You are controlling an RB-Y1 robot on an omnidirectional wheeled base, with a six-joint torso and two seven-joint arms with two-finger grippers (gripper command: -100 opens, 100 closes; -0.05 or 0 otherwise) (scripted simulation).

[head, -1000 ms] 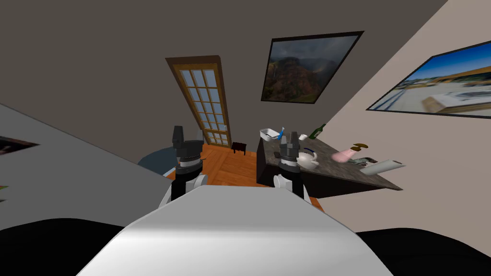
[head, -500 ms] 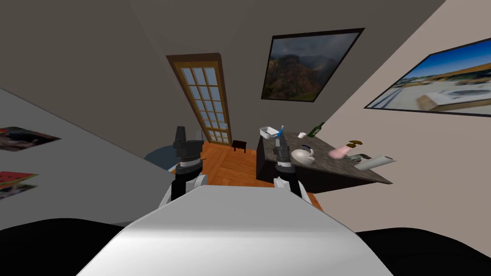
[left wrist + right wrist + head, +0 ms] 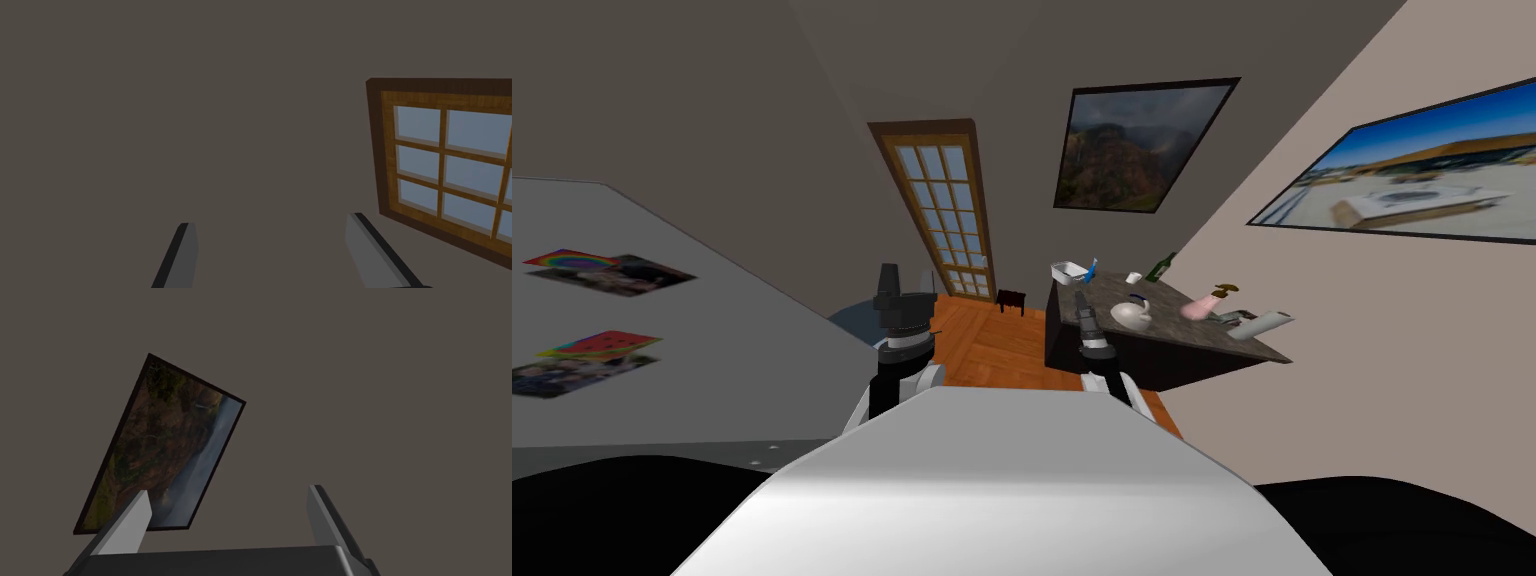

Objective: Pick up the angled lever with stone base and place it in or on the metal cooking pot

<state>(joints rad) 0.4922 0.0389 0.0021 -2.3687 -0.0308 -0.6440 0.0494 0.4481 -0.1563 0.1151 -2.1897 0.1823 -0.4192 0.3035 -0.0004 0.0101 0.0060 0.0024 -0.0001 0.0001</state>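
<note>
1. At the far left, a flat grey panel (image 3: pixel 712 330) carries coloured prints (image 3: pixel 597 355). They are too small for any writing on them to be read.
2. The left arm is held raised in front of the chest with the forearm upright, and the left hand (image 3: pixel 888 270) is pointed upward. Its fingers (image 3: pixel 185 255) are seen standing well apart, with nothing between them.
3. Past that hand, a wooden door with glass panes (image 3: pixel 942 210) is set in the dark wall. A small dark stool (image 3: pixel 1010 301) stands near it on the wooden floor (image 3: pixel 1002 350).
4. The right arm is raised in the same way. The right hand (image 3: pixel 1083 300) is pointed upward and is seen against the near left end of the dark, mottled table (image 3: pixel 1172 328). Its fingers (image 3: pixel 320 513) are spread wide and nothing is held.
5. A white tray (image 3: pixel 1068 270) with a blue item beside it lies at the table's far left corner. A small white cup (image 3: pixel 1134 277) and a green bottle (image 3: pixel 1162 266) stand further along the back edge.
6. A round white vessel (image 3: pixel 1131 316) with a dark handle over it sits just beside the right hand. It may be the pot, though at this size it cannot be told from a kettle.
7. A pink bottle-like thing with a brown top stands on the right part of the table. It lies between the vessel and a white cylinder (image 3: pixel 1262 324) lying at the right corner, and is well apart from both hands.
</note>
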